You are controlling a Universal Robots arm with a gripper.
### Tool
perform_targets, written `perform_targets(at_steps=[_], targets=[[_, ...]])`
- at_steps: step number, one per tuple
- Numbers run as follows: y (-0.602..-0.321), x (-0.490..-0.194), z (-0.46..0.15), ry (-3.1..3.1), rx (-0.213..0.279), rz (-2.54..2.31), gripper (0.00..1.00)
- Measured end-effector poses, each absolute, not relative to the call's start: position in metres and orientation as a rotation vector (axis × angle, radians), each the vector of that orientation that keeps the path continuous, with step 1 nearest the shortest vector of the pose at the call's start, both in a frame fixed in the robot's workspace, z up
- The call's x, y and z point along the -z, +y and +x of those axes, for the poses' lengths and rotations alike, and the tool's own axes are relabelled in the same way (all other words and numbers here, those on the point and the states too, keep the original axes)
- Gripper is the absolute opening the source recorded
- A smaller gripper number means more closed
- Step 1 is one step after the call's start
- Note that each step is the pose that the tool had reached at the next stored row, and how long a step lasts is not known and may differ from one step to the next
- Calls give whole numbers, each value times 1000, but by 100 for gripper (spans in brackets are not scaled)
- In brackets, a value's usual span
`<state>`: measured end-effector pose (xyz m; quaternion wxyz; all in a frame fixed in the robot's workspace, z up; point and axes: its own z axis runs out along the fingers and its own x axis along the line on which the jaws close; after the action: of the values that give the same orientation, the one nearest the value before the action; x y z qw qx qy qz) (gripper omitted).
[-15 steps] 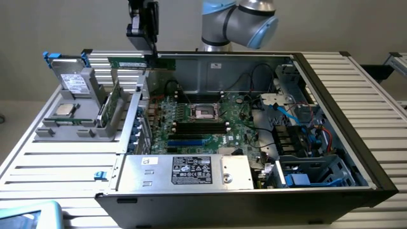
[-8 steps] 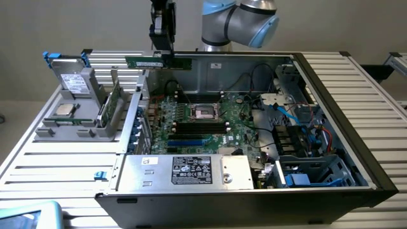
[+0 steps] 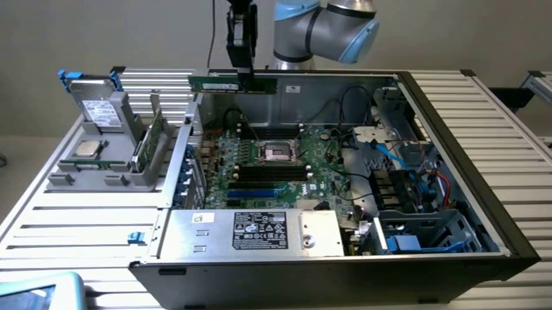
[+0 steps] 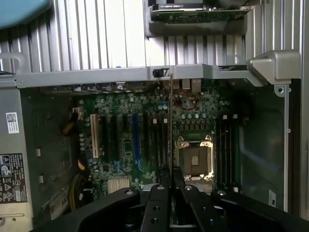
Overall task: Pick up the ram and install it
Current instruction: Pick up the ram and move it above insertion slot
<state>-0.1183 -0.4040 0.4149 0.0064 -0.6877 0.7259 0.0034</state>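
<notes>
The ram [image 3: 233, 84] is a long, thin green stick with a pale label, held level in the air over the back wall of the open computer case [image 3: 448, 129]. My gripper [image 3: 245, 76] is shut on its upper edge, near the middle. In the wrist view the ram [image 4: 170, 121] shows edge-on as a thin vertical line running out from my gripper [image 4: 170, 175]. Below lies the green motherboard [image 3: 332, 161] with its black memory slots [image 3: 274, 172], which are in front of and behind the processor socket [image 3: 278, 152]. In the wrist view, these slots [image 4: 227, 145] sit beside the socket [image 4: 195, 159].
A grey holder [image 3: 103, 169] on the exterior view's left carries another green stick [image 3: 152, 145], a silver processor chip [image 3: 89, 148] and a drive [image 3: 99, 110]. The power supply [image 3: 250, 232] fills the case's front. Cables and drive bays [image 3: 405, 174] crowd the exterior view's right.
</notes>
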Motion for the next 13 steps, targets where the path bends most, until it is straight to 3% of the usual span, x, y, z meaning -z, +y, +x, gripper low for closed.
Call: perform_targets(at_steps=[13], targets=[[-400, -410, -90, 2229, 4, -2181, 13]])
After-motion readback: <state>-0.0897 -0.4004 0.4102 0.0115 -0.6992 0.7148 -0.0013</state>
